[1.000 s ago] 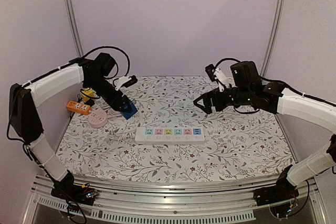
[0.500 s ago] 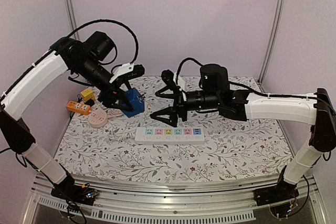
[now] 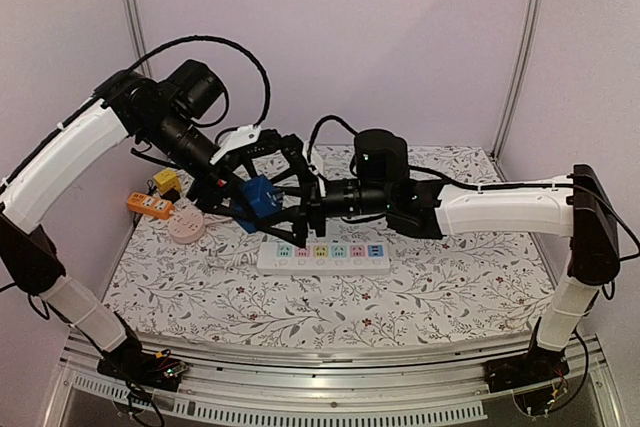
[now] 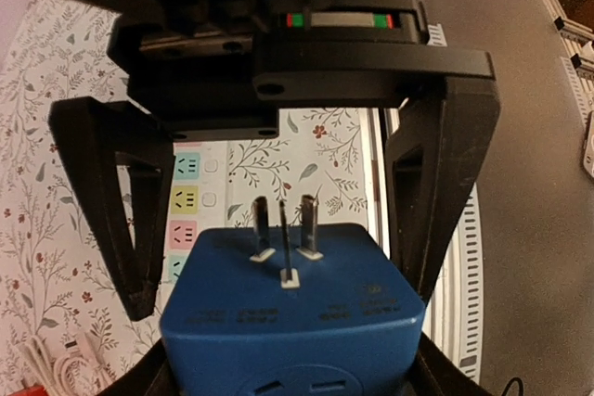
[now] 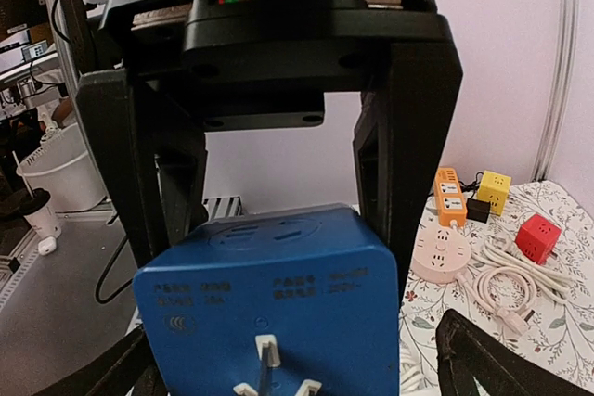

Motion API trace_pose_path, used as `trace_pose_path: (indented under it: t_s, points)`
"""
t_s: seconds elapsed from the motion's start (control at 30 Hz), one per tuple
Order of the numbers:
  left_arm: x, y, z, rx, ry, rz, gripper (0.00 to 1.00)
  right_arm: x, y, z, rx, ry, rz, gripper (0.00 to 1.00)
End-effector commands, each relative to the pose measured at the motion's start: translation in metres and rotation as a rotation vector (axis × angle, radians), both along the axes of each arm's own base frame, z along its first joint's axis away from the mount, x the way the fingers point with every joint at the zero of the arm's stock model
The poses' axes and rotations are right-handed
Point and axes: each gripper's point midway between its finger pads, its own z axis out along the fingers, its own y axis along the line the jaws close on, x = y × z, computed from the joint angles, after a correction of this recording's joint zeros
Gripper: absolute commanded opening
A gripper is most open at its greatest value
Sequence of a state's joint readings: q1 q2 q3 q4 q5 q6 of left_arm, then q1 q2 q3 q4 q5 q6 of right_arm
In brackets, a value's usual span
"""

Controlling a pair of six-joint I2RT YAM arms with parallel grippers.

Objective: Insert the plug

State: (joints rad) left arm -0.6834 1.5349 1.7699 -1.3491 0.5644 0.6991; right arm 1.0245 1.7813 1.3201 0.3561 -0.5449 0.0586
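Left fingers (image 5: 408, 136): half closed, clamping the plug (image 3: 262, 197).
Right fingers (image 4: 445, 183): wide apart, flanking it.
Plug: aloft above strip's (image 3: 322, 257) left end.
Right wrist alone: whole red cube (image 5: 534, 236).

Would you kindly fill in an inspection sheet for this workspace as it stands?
Surface: floral tablecloth, lying flat.
Job's things: blue plug cube held in the air, prongs facing the right gripper; white power strip below, nothing plugged in.
Clutter: orange strip, yellow cube, pink round socket, red cube, far left.
Grippers: left gripper shut on the blue plug cube; right gripper open, fingers either side of it.
Cables: white cord beside the strip; black cable looped over the left arm.
Surroundings: pale walls, metal uprights.
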Motion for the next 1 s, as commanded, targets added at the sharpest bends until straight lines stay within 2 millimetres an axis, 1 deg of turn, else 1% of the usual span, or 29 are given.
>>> trace_pose_path:
  t_s: [0.0, 0.07, 0.13, 0.17, 0.23, 0.27, 0.3, 0.33, 0.4, 0.43, 0.5, 0.53, 0.57, 0.6, 0.63, 0.67, 0.77, 0.8, 0.83, 0.87, 0.97]
  points:
    - [-0.049, 0.023, 0.007, 0.055, 0.140, -0.048, 0.00, 0.006, 0.007, 0.013, 0.060, 0.008, -0.005, 0.97]
    - [-0.052, 0.022, 0.011, 0.040, 0.146, -0.052, 0.00, 0.002, 0.008, 0.018, 0.081, 0.000, 0.021, 0.92]
    - [-0.055, 0.022, 0.017, 0.022, 0.147, -0.053, 0.00, -0.001, 0.008, 0.019, 0.090, -0.002, 0.043, 0.82]
    - [-0.055, 0.021, 0.019, 0.015, 0.147, -0.055, 0.00, -0.003, 0.008, 0.021, 0.098, -0.001, 0.052, 0.74]
    - [-0.056, 0.021, 0.022, 0.006, 0.142, -0.053, 0.00, -0.007, 0.007, 0.023, 0.111, -0.005, 0.072, 0.54]
    - [-0.056, 0.021, 0.023, 0.002, 0.143, -0.053, 0.00, -0.010, 0.007, 0.025, 0.117, -0.006, 0.087, 0.42]
    - [-0.057, 0.021, 0.023, -0.001, 0.147, -0.054, 0.00, -0.011, 0.005, 0.026, 0.126, -0.012, 0.096, 0.33]
    - [-0.058, 0.021, 0.023, -0.004, 0.151, -0.055, 0.00, -0.015, 0.003, 0.028, 0.132, -0.016, 0.107, 0.27]
    - [-0.060, 0.020, 0.023, -0.012, 0.164, -0.059, 0.00, -0.017, -0.001, 0.034, 0.150, -0.024, 0.108, 0.04]
    - [-0.061, 0.020, 0.023, -0.016, 0.168, -0.060, 0.00, -0.019, -0.005, 0.039, 0.160, -0.031, 0.104, 0.00]
    - [-0.060, 0.019, 0.023, -0.020, 0.170, -0.057, 0.00, -0.022, -0.011, 0.042, 0.160, -0.029, 0.100, 0.00]
    - [-0.058, 0.019, 0.023, -0.021, 0.164, -0.050, 0.04, -0.023, -0.014, 0.043, 0.157, -0.026, 0.095, 0.00]
    - [-0.053, 0.018, 0.023, -0.019, 0.149, -0.030, 0.26, -0.023, -0.018, 0.046, 0.145, -0.015, 0.088, 0.00]
    - [-0.047, 0.018, 0.024, -0.015, 0.136, -0.004, 0.63, -0.022, -0.021, 0.047, 0.131, 0.003, 0.081, 0.00]
    - [-0.040, 0.019, 0.024, -0.008, 0.112, 0.025, 0.89, -0.019, -0.024, 0.051, 0.126, 0.044, 0.075, 0.00]
    - [-0.032, 0.022, 0.027, -0.001, 0.076, 0.053, 0.99, -0.017, -0.029, 0.054, 0.126, 0.093, 0.074, 0.00]
    - [-0.009, 0.037, 0.045, 0.011, -0.062, 0.143, 0.99, 0.002, -0.041, 0.049, 0.114, 0.277, 0.030, 0.00]
    - [-0.001, 0.044, 0.051, 0.019, -0.114, 0.177, 0.99, 0.012, -0.046, 0.049, 0.117, 0.337, -0.011, 0.00]
    - [0.001, 0.052, 0.059, 0.024, -0.179, 0.195, 1.00, 0.020, -0.050, 0.047, 0.119, 0.406, -0.053, 0.00]
    - [0.003, 0.060, 0.064, 0.032, -0.243, 0.202, 1.00, 0.027, -0.052, 0.046, 0.122, 0.440, -0.100, 0.00]
    - [0.001, 0.080, 0.073, 0.058, -0.411, 0.185, 0.99, 0.044, -0.060, 0.052, 0.163, 0.528, -0.216, 0.00]
